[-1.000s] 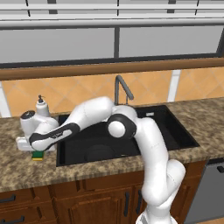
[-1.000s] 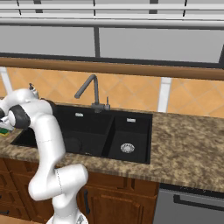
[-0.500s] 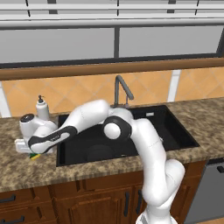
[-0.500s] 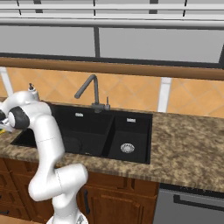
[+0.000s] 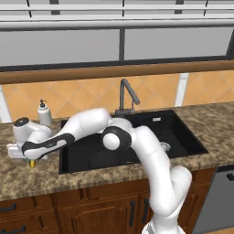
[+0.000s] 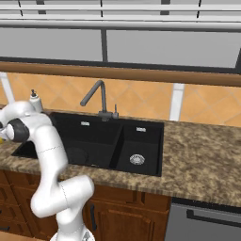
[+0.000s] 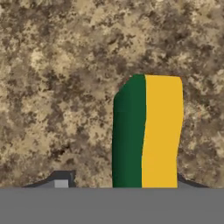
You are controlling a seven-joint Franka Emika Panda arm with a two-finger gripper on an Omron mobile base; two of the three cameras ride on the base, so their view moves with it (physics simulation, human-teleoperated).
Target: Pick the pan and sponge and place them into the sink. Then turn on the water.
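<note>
The sponge (image 7: 146,131), green on one side and yellow on the other, lies on the speckled counter left of the sink (image 5: 183,137). My gripper (image 7: 123,182) is down over it with a jaw on each side. A gap remains between the left fingertip (image 7: 61,180) and the green edge, so it is open. From the left base camera, a yellow bit of the sponge (image 5: 32,163) peeks out under the gripper (image 5: 31,159). The black pan (image 6: 75,155) lies in the sink's (image 6: 141,132) wide basin. Water is out of view.
A white soap dispenser (image 5: 44,114) stands just behind the hand, near the wall. The grey faucet (image 5: 125,93) rises behind the sink. My arm stretches low across the wide basin. The narrow basin has a silver drain (image 6: 136,159).
The hand has come down onto the sponge, hiding most of it in the left base view. The jaws are still open around it.
</note>
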